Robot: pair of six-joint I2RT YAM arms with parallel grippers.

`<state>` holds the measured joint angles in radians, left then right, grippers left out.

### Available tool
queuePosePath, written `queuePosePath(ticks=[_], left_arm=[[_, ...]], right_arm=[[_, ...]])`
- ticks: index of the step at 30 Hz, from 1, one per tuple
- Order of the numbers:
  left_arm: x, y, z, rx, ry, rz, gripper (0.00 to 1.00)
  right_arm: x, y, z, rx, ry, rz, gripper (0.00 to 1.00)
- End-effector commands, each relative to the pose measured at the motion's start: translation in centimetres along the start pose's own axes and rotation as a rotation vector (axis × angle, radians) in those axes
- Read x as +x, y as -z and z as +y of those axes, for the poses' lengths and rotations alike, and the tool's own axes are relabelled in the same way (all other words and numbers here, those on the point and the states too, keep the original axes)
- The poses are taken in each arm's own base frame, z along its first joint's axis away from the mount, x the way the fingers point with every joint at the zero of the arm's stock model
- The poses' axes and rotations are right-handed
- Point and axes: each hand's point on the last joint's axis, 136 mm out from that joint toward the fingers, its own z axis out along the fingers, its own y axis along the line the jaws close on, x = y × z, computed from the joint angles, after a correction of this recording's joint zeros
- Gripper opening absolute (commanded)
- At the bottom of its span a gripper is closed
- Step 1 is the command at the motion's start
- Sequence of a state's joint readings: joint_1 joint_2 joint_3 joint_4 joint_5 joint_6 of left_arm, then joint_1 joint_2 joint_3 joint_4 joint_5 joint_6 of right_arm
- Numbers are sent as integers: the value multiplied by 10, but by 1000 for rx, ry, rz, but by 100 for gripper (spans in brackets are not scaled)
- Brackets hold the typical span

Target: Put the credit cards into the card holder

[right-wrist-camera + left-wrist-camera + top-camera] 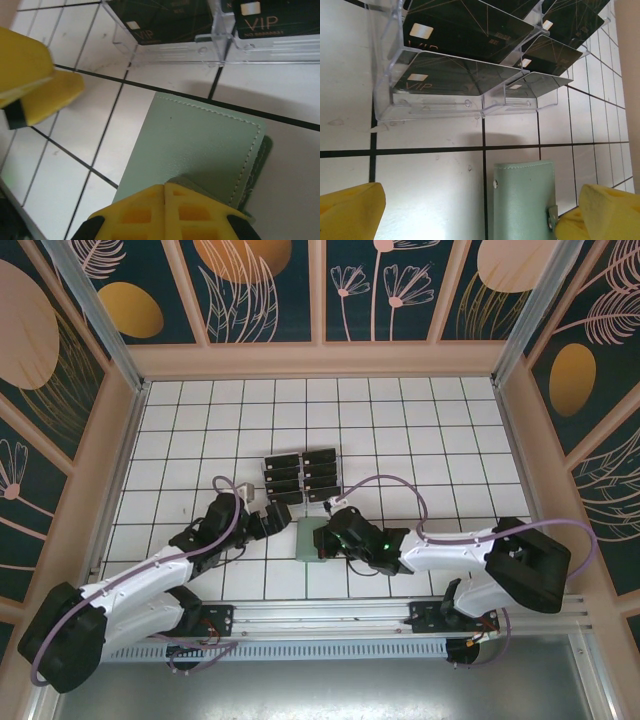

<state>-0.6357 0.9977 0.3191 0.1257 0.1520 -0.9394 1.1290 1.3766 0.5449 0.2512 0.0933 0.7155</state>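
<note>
Yellow pads of my right gripper point(165, 202) are pressed flat together with no gap. Their tips touch the near edge of the sage-green card holder point(195, 140). I cannot tell whether a sliver of its cover is nipped between them. To the right of my tips, the cover's stitched edge stands slightly off a darker green layer beneath. Straight ahead of these closed jaws, past the holder, is the clear plastic rack point(220, 50), with black credit cards point(160, 20) marked VIP lying in its slots.

My left gripper point(480, 215) is spread as wide as it goes and has hold of nothing. One fingertip point(350, 210) is far to the left and the other far to the right. The card holder lies flat on the white tiled table point(425, 190) between them, nearer the right fingertip. Its snap stud point(495, 184) sits about mid-gap, and its metal clasp is just beside the right fingertip. Ahead of these open jaws the rack holds the cards in tiers, each with a pale chip square. In the right wrist view, one of the left fingers point(35, 75) shows to the left of my shut tips.

From above, both grippers meet at the holder, left jaws on its left side and right jaws over its right side.
</note>
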Motion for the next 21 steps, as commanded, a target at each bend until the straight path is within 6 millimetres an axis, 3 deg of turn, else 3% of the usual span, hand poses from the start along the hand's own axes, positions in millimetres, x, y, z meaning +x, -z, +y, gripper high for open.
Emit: queuePosePath(ticks=[1, 12, 21], left_arm=[[-3, -3, -11, 52, 28, -24, 99], [-9, -8, -35, 142, 62, -43, 96], [-1, -12, -54, 202, 68, -37, 74]], right_arm=[[-20, 9, 21, -104, -37, -74, 0], [-40, 26, 44, -190, -57, -133, 0], [-46, 30, 50, -220, -62, -154, 0]])
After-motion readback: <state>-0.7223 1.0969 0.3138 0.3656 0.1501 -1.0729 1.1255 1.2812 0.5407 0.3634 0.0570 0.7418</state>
